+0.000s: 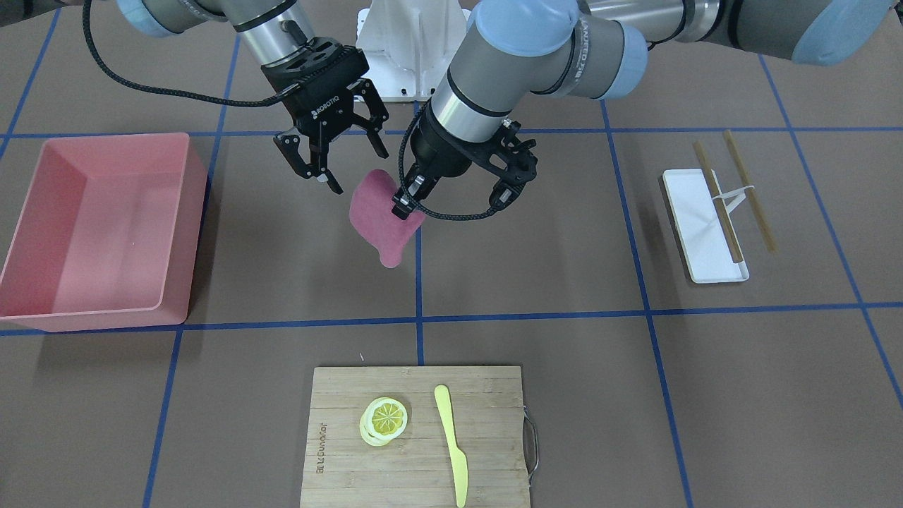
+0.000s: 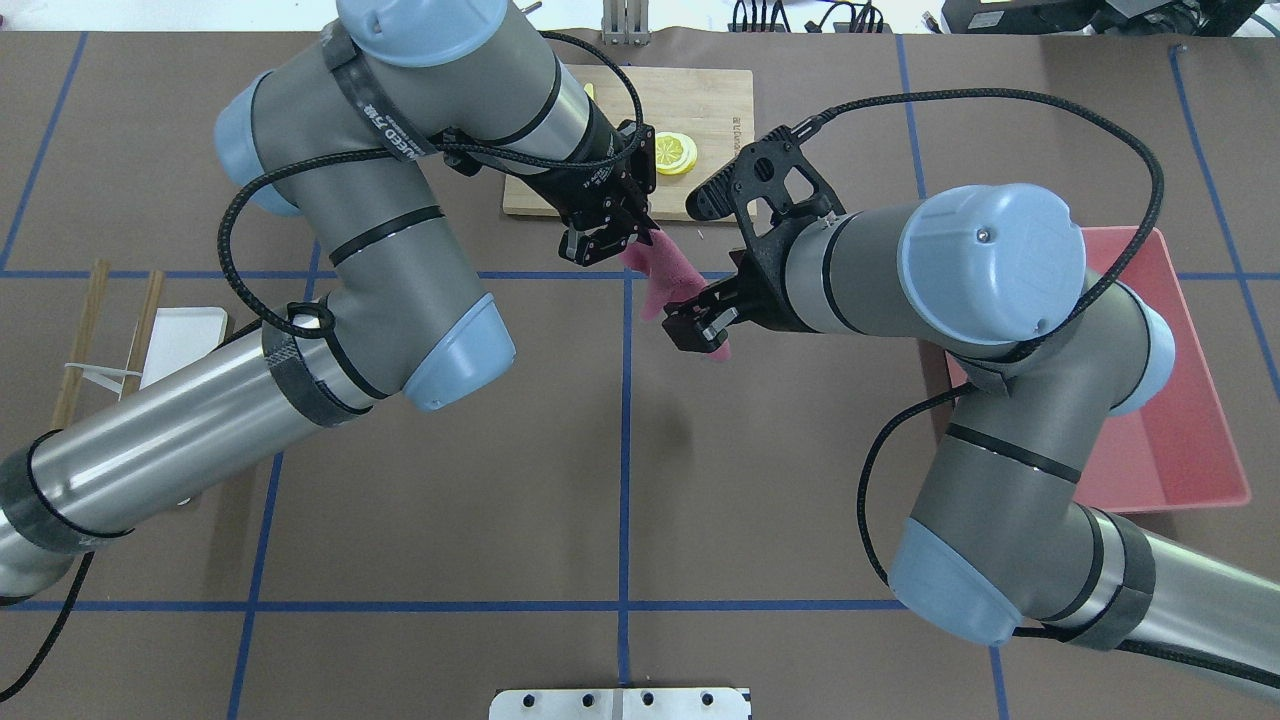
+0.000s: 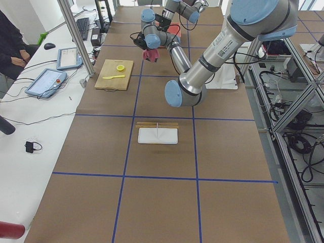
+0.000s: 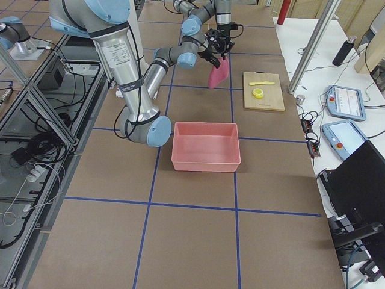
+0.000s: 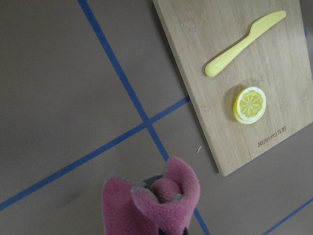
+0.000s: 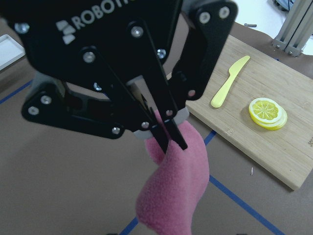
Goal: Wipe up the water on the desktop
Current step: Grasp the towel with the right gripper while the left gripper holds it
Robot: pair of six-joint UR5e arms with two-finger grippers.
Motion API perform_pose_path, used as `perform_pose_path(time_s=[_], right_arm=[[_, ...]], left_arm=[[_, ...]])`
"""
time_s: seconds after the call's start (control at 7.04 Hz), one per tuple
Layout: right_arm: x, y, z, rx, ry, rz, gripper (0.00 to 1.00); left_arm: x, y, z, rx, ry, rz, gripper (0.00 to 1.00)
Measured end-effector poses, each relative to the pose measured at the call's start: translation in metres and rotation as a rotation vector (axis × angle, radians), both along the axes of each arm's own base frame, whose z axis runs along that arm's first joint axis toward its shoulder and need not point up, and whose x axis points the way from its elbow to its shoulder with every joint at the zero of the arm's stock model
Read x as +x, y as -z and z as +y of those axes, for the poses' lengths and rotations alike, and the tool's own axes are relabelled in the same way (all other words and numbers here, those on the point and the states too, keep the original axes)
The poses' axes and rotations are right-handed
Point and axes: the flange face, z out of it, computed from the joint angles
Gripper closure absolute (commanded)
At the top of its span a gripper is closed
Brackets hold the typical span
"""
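My left gripper (image 1: 408,204) is shut on the top of a pink fleece cloth (image 1: 381,226), which hangs down from it above the brown desktop (image 1: 536,254) near the centre tape cross. The right wrist view shows the left gripper's (image 6: 168,139) closed jaws pinching the cloth (image 6: 176,196). The cloth also shows at the bottom of the left wrist view (image 5: 156,200). My right gripper (image 1: 349,166) is open and empty, right beside the cloth's upper edge. In the overhead view the left gripper (image 2: 625,240) and the right gripper (image 2: 700,325) face each other across the cloth (image 2: 665,280). I see no water on the desktop.
A pink bin (image 1: 42,212) stands on the robot's right side. A bamboo cutting board (image 1: 487,395) at the far edge carries a lemon slice (image 1: 385,420) and a yellow knife (image 1: 451,444). A white rack (image 1: 695,212) with two wooden bars lies on the robot's left.
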Motion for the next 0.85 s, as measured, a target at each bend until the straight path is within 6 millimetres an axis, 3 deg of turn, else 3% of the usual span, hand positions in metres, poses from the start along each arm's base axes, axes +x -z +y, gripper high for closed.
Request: perform_pose_path(time_s=[0.14, 0.43, 0.85], right_arm=[[-0.001, -0.001, 0.001, -0.002, 0.001, 0.0, 0.45], [-0.003, -0.001, 0.001, -0.004, 0.004, 0.001, 0.99], [-0.003, -0.002, 0.002, -0.004, 0.006, 0.001, 1.0]], left_arm=[[0.004, 0.001, 0.005, 0.0, -0.014, 0.003, 1.0], [0.012, 0.0, 0.011, -0.002, -0.031, 0.001, 1.0], [0.016, -0.004, 0.011, -0.005, -0.036, -0.005, 1.0]])
